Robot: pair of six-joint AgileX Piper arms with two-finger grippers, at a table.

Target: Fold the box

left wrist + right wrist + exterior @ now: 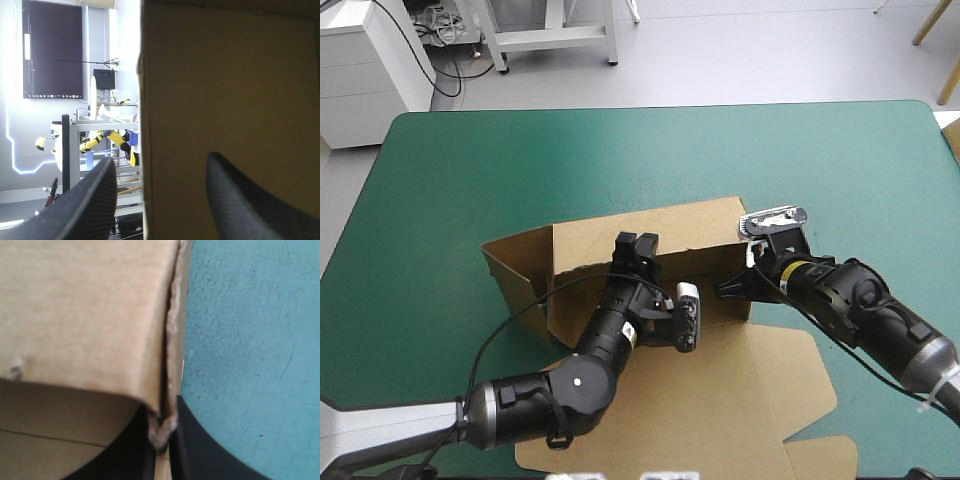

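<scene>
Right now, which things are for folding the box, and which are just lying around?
For the job:
the box, some walls raised
the left gripper, open, both fingers on the near side of a raised wall
the right gripper, shut on a wall edge of the box

Just lying about:
only the teal-green table cover underneath
</scene>
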